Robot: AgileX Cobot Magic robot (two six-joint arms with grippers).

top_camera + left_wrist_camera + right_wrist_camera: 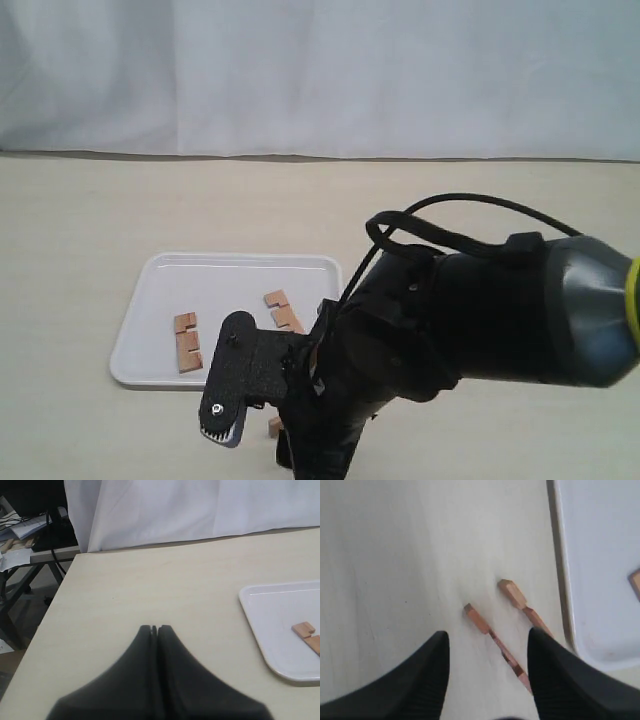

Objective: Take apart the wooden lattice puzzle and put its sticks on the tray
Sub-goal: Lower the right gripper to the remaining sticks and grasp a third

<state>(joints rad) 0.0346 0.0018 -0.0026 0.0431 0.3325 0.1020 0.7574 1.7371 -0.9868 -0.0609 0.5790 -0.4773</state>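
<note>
No assembled lattice puzzle shows; only separate sticks do. Two light-brown notched sticks (187, 342) (283, 311) lie on the white tray (150, 330). In the right wrist view two more sticks (495, 639) (516, 597) lie side by side on the table just off the tray's rim (562, 580). My right gripper (489, 635) hangs open over them, the nearer stick between its fingers, nothing gripped. In the exterior view one black finger (228, 385) shows, with a stick end (274, 428) beside it. My left gripper (155, 628) is shut and empty, away from the tray (260, 625).
The right arm's dark bulk (470, 310) fills the lower right of the exterior view and hides the table there. The table's edge (55, 600) and a cluttered desk (25, 535) show beyond the left gripper. A white curtain (320, 70) backs the table.
</note>
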